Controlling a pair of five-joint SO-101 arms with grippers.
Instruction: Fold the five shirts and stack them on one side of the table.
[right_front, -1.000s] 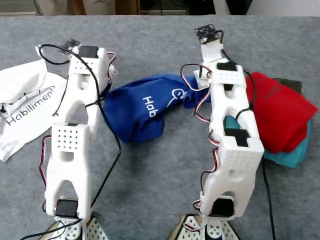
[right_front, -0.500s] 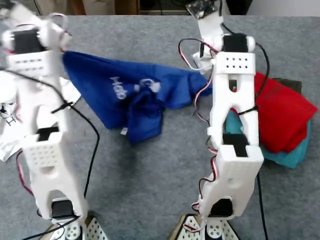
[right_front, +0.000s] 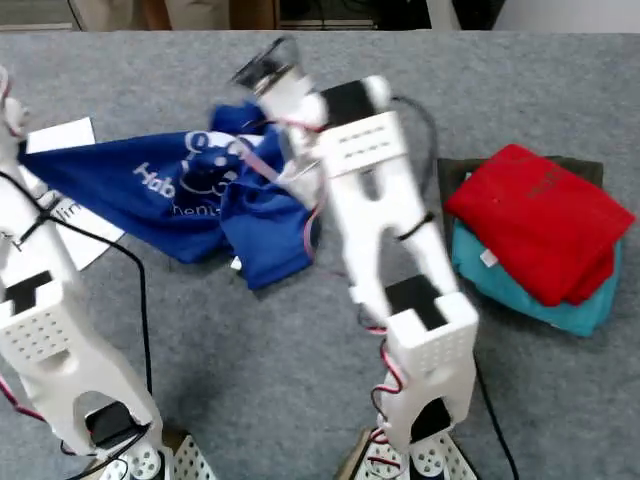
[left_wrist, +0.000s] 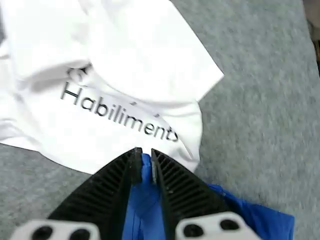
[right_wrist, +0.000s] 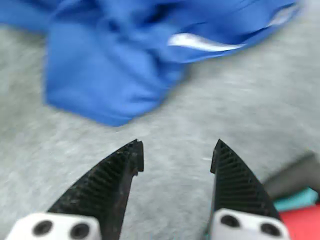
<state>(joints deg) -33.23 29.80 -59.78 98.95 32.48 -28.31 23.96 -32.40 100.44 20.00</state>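
Observation:
A blue shirt (right_front: 170, 190) lies stretched and partly bunched across the left middle of the grey table (right_front: 250, 400). My left gripper (left_wrist: 142, 161) is shut on an edge of the blue shirt (left_wrist: 240, 220), at the table's left side, over a white printed shirt (left_wrist: 115, 60). The right arm (right_front: 365, 150) leans left across the table. Its gripper (right_wrist: 175, 155) stands open well above bare table, beside the bunched blue cloth (right_wrist: 110, 75), with nothing between its fingers. The white shirt (right_front: 62, 135) pokes out from under the blue one at the left edge.
At the right side a folded red shirt (right_front: 540, 215) tops a stack, with a teal one (right_front: 500, 275) under it and a dark green one (right_front: 590, 165) at the bottom. The arms' bases stand at the near edge.
The left arm has drawn the blue shirt leftward, spreading it out. The right arm has swung from beside the stack to the blue shirt's right edge.

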